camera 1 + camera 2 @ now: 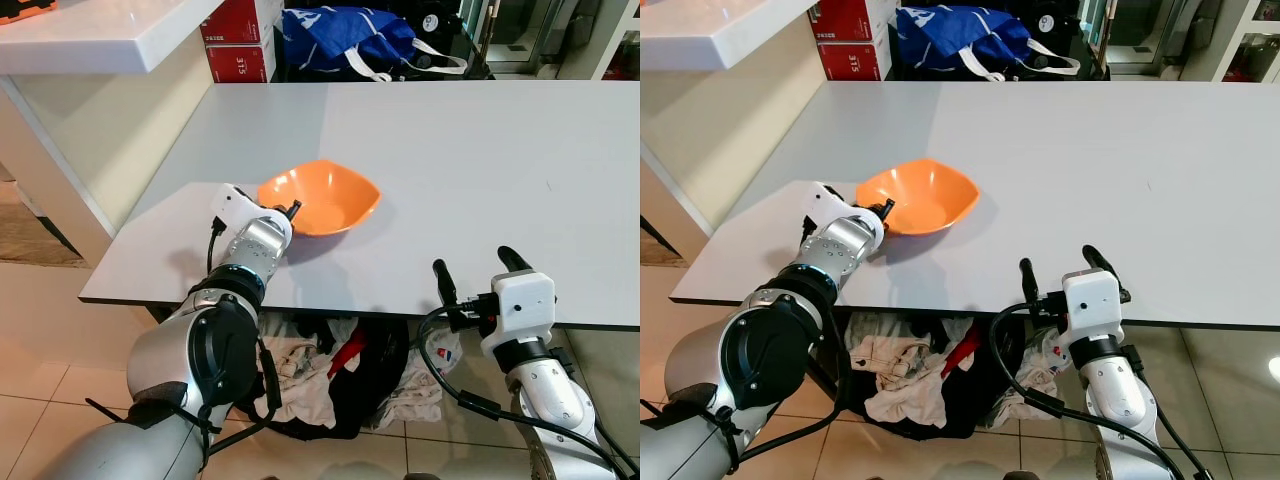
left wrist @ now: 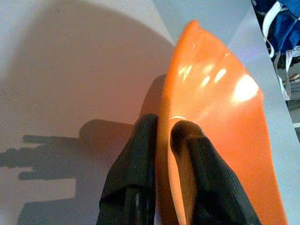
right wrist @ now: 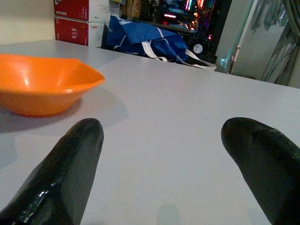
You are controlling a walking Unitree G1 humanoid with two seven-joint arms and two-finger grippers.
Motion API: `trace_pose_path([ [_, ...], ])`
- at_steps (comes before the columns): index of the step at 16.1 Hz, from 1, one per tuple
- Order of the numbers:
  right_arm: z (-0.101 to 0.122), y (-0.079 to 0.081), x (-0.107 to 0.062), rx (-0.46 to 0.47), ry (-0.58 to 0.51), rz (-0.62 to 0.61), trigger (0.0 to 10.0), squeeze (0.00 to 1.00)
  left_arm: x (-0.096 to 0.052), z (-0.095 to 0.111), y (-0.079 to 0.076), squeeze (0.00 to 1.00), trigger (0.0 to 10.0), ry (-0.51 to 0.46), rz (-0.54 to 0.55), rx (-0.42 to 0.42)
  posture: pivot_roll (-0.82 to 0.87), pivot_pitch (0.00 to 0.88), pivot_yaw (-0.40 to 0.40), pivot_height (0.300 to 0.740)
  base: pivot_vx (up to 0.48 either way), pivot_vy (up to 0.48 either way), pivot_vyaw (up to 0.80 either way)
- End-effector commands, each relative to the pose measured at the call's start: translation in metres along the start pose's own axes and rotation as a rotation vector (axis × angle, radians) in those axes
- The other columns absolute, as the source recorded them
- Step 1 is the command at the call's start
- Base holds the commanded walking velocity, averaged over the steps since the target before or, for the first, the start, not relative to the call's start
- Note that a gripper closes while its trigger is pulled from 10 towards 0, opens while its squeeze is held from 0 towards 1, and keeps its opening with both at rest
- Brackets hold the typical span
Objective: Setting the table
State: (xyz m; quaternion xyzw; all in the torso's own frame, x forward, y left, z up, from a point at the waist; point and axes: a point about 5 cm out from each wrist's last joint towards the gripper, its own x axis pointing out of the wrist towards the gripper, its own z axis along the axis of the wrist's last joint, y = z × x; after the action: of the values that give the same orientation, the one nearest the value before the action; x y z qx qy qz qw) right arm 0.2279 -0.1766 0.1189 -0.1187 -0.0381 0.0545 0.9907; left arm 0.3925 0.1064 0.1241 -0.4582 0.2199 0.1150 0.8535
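Observation:
An orange bowl (image 1: 322, 196) rests on the grey table (image 1: 480, 170) near its front left corner. My left gripper (image 1: 283, 213) is shut on the bowl's near-left rim; in the left wrist view one black finger (image 2: 136, 164) lies outside the wall and the other inside the bowl (image 2: 220, 117). My right gripper (image 1: 472, 263) hovers open at the table's front edge, well to the right of the bowl, with nothing between its fingers (image 3: 70, 168). The bowl (image 3: 44, 84) appears ahead of it in the right wrist view.
A white counter (image 1: 90, 40) stands to the left of the table. Red boxes (image 1: 240, 40) and a blue bag (image 1: 345, 35) sit behind the table's far edge. A heap of clothes (image 1: 330, 380) lies on the tiled floor under the table.

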Motion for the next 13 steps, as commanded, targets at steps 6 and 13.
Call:
trace_pose_path([
  [6, 0.0071, 0.002, 0.0013, -0.008, -0.018, 0.013, 10.0, 0.0, -0.0008, 0.0, -0.004, 1.0, 10.0, -0.004, 0.034, 0.085, -0.3, 0.0, 0.109, 0.74, 0.0, 0.0, 0.0],
  [13, 0.0057, 0.0039, 0.0043, -0.002, -0.019, 0.017, 10.0, 0.0, -0.0017, -0.0072, -0.0043, 1.0, 10.0, 0.025, 0.086, 0.234, -0.27, 0.0, 0.106, 0.74, 0.0, 0.0, 0.0],
])
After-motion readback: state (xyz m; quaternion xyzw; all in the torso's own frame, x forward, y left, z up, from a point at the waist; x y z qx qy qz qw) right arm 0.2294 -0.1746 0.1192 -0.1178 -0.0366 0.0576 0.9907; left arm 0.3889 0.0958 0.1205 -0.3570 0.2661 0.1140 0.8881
